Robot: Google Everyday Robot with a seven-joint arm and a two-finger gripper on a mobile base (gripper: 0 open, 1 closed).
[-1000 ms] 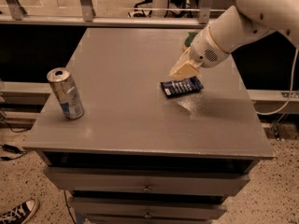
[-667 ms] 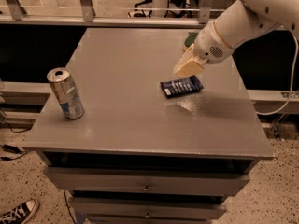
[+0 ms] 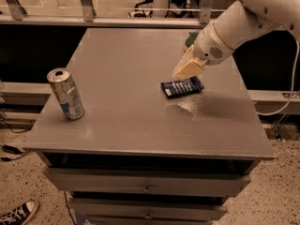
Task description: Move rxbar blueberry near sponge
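The rxbar blueberry (image 3: 183, 86), a dark navy-blue wrapper with white lettering, lies flat on the grey table top (image 3: 122, 93), right of centre. My gripper (image 3: 188, 68) hangs just above the bar's far edge, on the end of the white arm (image 3: 234, 29) that reaches in from the upper right. The bar rests on the table. Only a green corner of the sponge (image 3: 189, 38) shows behind the arm near the table's far right edge; the rest of it is hidden.
A silver-and-blue drink can (image 3: 65, 93) stands upright near the table's front left edge. The table has drawers below (image 3: 147, 187). A rail runs behind the table (image 3: 93, 20). A cable hangs at the right (image 3: 288, 97).
The arm has shifted slightly up and to the right. The gripper stays just above the bar, and the bar and the can have not moved.
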